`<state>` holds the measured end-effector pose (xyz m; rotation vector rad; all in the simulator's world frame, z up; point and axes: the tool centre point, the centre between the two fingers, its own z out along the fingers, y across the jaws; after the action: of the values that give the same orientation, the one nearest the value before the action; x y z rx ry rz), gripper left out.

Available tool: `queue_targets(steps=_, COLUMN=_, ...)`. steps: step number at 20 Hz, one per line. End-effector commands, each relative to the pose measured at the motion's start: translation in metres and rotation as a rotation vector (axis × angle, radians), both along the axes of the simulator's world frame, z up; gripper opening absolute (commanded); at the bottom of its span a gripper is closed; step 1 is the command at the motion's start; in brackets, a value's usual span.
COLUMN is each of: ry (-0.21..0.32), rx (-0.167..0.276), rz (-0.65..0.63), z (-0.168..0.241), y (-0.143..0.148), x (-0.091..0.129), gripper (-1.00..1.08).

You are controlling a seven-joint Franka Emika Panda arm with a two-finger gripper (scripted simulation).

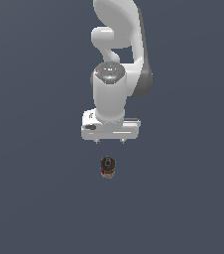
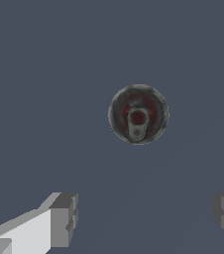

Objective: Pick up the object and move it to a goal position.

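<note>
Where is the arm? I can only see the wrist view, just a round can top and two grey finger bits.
Observer: In the exterior view the white arm hangs above the floor, and its tool is apart from the can, not touching it.
Operator: Is the can standing up?
Observer: Yes, it stands upright, and you can see a bit of red on its side.
Operator: Is the can fatter than the tool?
Observer: No, the exterior view shows the can narrower than the white tool body, whose fingers are spread wide open.
</note>
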<state>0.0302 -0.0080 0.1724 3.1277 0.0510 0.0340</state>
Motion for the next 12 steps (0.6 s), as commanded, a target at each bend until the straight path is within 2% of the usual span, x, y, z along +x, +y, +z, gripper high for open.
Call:
queue_targets(steps=1, ry=0.003, rx=0.002, rz=-0.014, z=-0.005, y=-0.001, x=0.009, gripper=1.00)
queue_targets(steps=12, ry=0.017, rx=0.011, rz=-0.080, z=-0.035, y=-0.007, x=0.051, gripper=1.00)
